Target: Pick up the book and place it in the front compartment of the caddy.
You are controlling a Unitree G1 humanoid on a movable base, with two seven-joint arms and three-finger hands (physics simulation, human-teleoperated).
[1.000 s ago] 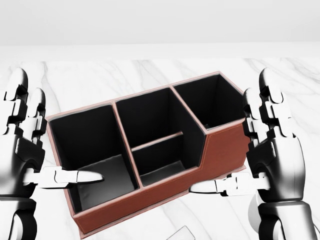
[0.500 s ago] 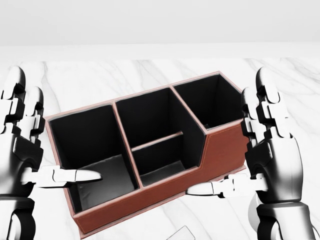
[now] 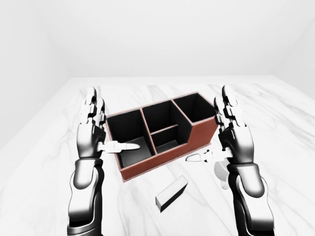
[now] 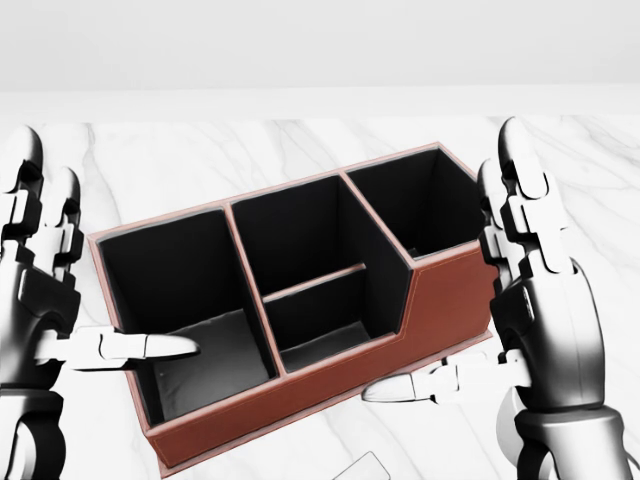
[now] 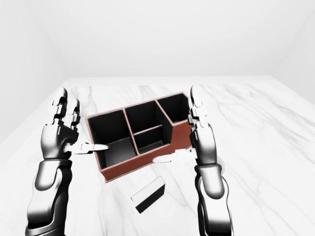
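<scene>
The book (image 3: 172,192), a thin closed volume with a dark edge, lies flat on the marble tabletop below the caddy; only its corner (image 4: 362,468) shows at the bottom of the head view. The caddy (image 3: 199,135) is a red-brown leather box with black compartments, set at a slant. My left hand (image 3: 100,129) stands upright at the caddy's left end, fingers spread, thumb reaching over the left compartment. My right hand (image 3: 222,133) is held upright beside the caddy's right end, its thumb pointing left along the outer wall. Both hands are open and hold nothing.
The white marble tabletop (image 3: 275,147) stretches wide on every side of the caddy. Plain white walls stand beyond its far edge. My own forearms (image 5: 212,196) rise from the bottom of the eye views on either side of the book.
In the head view both hands have risen a little. The left hand has drifted left and the right thumb has slid slightly left. The caddy and book have not moved.
</scene>
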